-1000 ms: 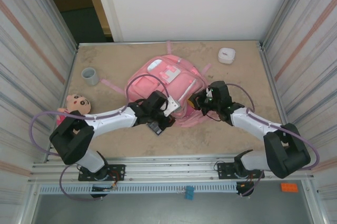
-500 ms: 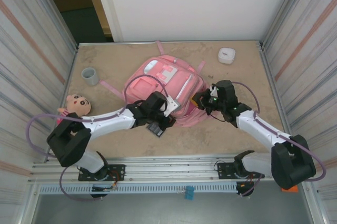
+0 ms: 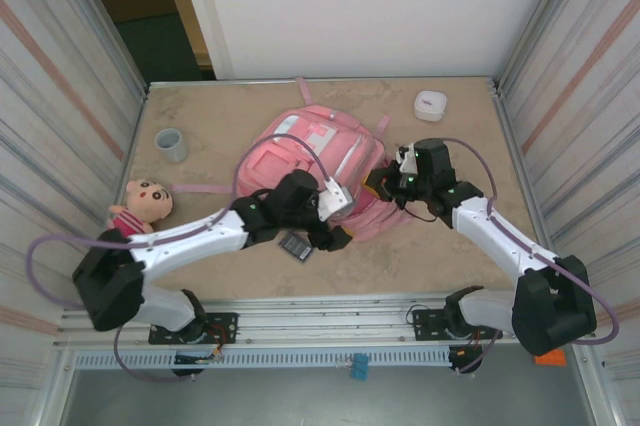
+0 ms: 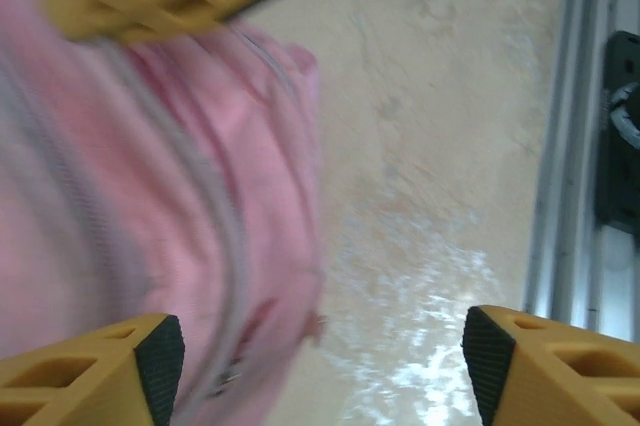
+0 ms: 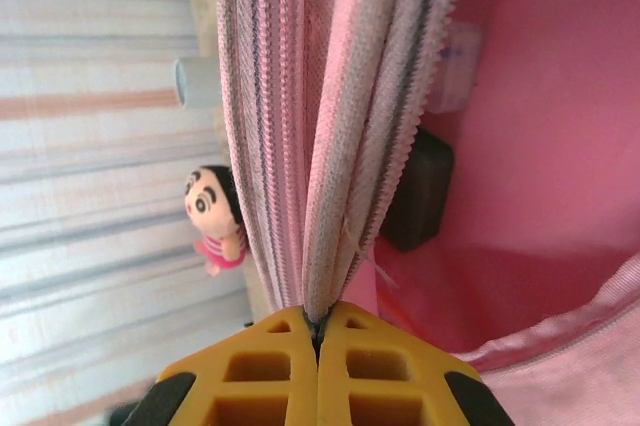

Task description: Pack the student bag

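The student bag (image 3: 318, 156) lies mid-way across the table (image 3: 450, 246), the right gripper (image 5: 318, 331) with jaws pinched shut on its zipper edge (image 5: 340, 146), seemingly to hold the mouth open, while the left gripper (image 3: 333, 234) hovers alongside, jaws spread, empty.

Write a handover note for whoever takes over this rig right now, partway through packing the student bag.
Left gripper: jaws open, holding nothing, by the near edge of the student bag.
Right gripper: jaws shut on the bag's zipper edge.
Bag lies unzipped in the middle of the table; a dark item shows inside.
Outside it: doll at the left edge, grey cup beyond it, white container far right.
Left to do: probably load those, then zip the bag shut.
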Controlling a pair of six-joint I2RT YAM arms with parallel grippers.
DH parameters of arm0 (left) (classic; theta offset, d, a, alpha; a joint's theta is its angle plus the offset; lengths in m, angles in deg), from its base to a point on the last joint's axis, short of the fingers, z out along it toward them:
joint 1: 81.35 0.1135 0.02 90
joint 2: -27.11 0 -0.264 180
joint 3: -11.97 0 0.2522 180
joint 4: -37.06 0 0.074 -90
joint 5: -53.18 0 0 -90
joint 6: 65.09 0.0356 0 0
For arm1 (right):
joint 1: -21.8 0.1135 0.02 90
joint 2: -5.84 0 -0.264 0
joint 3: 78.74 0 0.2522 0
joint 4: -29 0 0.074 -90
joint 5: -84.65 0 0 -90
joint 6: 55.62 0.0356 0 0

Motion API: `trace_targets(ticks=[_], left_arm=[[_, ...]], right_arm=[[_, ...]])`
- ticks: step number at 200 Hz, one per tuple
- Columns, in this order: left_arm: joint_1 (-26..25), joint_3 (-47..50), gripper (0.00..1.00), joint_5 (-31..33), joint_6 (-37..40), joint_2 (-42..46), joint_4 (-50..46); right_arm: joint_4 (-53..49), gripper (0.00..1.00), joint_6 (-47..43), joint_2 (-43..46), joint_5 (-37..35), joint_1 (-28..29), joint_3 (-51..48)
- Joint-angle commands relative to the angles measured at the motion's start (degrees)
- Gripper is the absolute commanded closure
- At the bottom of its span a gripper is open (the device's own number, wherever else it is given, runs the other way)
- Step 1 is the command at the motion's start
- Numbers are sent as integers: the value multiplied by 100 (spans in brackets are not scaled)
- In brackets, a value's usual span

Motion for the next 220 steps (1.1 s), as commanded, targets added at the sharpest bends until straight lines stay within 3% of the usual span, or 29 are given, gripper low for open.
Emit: trace_targets(ticks=[1, 27, 59, 86, 106, 124, 131, 147, 157, 188, 220], left_arm=[[333, 242, 20, 621, 1148, 578, -399], [649, 420, 14, 1206, 1935, 683, -448], [876, 423, 8, 1194, 2677, 248, -250], [894, 377, 8, 1208, 2982, -331, -147], [915, 406, 19, 1129, 3017, -596, 128], [912, 314, 49, 961, 2990, -765, 145], [912, 272, 60, 832, 2980, -806, 75], [914, 207, 85, 659, 2903, -858, -14], [929, 200, 95, 590, 2787, -866, 21], [1097, 63, 99, -149, 2312, -818, -207], [1446, -127, 100, -1098, 1994, -796, -814]], right_arm=[[-508, 100, -918, -27, 863, -147, 404], [-751, 100, -1204, -146, 1161, -209, 769], [-884, 100, -1393, -304, 1264, -237, 1030], [-883, 100, -1452, -423, 1329, -274, 1093], [-860, 100, -1479, -491, 1362, -291, 1105], [-908, 97, -1497, -528, 1323, -351, 1083], [-970, 93, -1529, -517, 1252, -381, 1068], [-1254, 71, -1813, -429, 855, -401, 975], [-1594, 60, -2079, -312, 428, -374, 906], [-2695, 56, -2747, 496, -1075, -41, 732], [-3604, 53, -2909, 1236, -2753, 1068, 689]])
